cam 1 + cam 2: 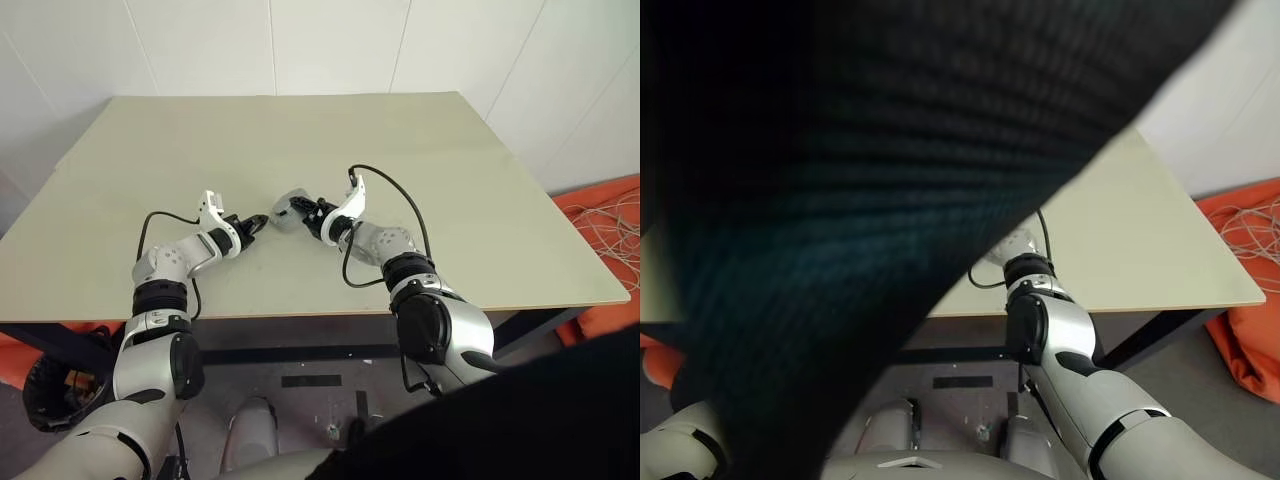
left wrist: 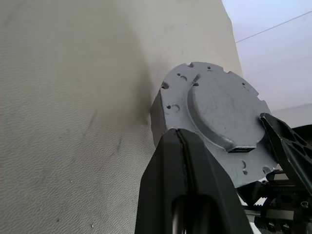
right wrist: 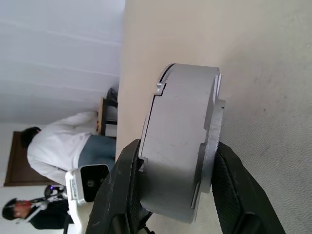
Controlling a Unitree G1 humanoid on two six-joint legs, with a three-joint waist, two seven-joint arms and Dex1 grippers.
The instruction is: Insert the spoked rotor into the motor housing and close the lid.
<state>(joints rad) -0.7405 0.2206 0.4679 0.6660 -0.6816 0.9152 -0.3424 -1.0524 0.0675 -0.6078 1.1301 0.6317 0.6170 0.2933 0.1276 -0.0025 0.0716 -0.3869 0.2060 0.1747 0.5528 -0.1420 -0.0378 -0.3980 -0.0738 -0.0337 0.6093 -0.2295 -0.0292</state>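
In the middle of the left eye view, the right gripper [image 1: 303, 211] holds the motor housing [image 1: 288, 210] just above the beige table [image 1: 420, 170]. Its two black fingers [image 3: 122, 187] are clamped across the grey cylinder, one on each flat end, as the right wrist view shows. A seam runs round the body near one end, which suggests the lid [image 3: 213, 126] is already seated there; the spoked rotor is presumably inside, though that cannot be told. In the left wrist view a flat grey face of the housing, with small holes and a raised half-round boss, fills the centre of the frame.

The left gripper [image 1: 252, 226] sits just to the left of the housing in the left eye view, its fingers [image 2: 187, 161] pressed together on nothing, tips close to the housing's edge.

The main risk is the grip itself. The fingers bear on smooth metal faces, so a tilt or a jolt could let the housing slide out and drop onto the table, perhaps knocking the lid loose. If the lid is not fully home, the clamping force may be all that keeps it on, and releasing could let it spring off. A nudge from the closed left gripper could also push the housing sideways out of the right fingers.

Two people stand in the background at the lower left of the right wrist view.
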